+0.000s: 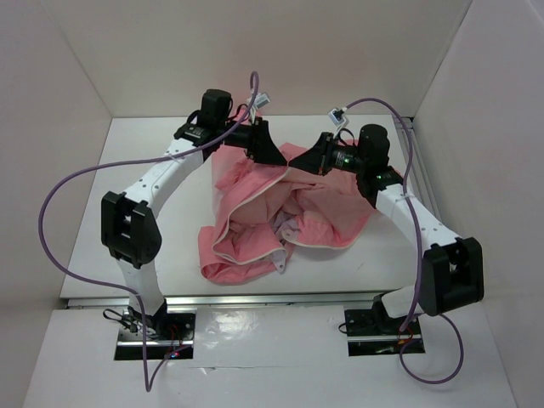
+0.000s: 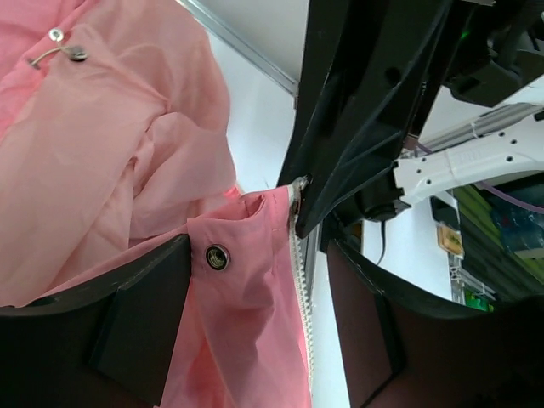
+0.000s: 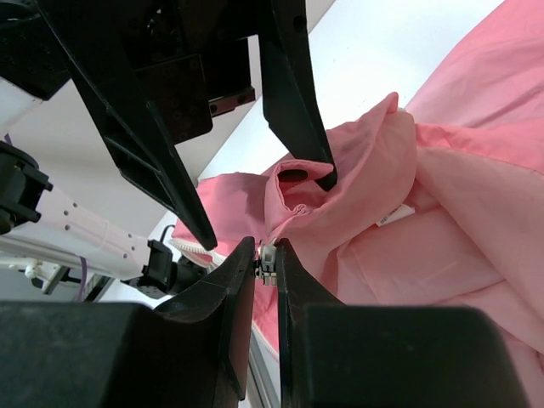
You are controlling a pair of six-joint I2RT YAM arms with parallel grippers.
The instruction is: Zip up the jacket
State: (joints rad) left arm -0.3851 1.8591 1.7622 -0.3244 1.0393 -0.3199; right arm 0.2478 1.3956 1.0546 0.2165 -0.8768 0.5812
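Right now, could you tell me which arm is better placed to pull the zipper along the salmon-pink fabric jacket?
Right, I think. The right gripper is pinched on the small metal zipper pull, while the left gripper stands open around an edge of the salmon-pink fabric jacket.

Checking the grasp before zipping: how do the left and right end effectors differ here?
The left end effector is spread wide, while the right end effector is nearly closed. The right end effector pinches the zipper pull. The left end effector only straddles the jacket fabric without clamping it. Both work at the jacket's far end.
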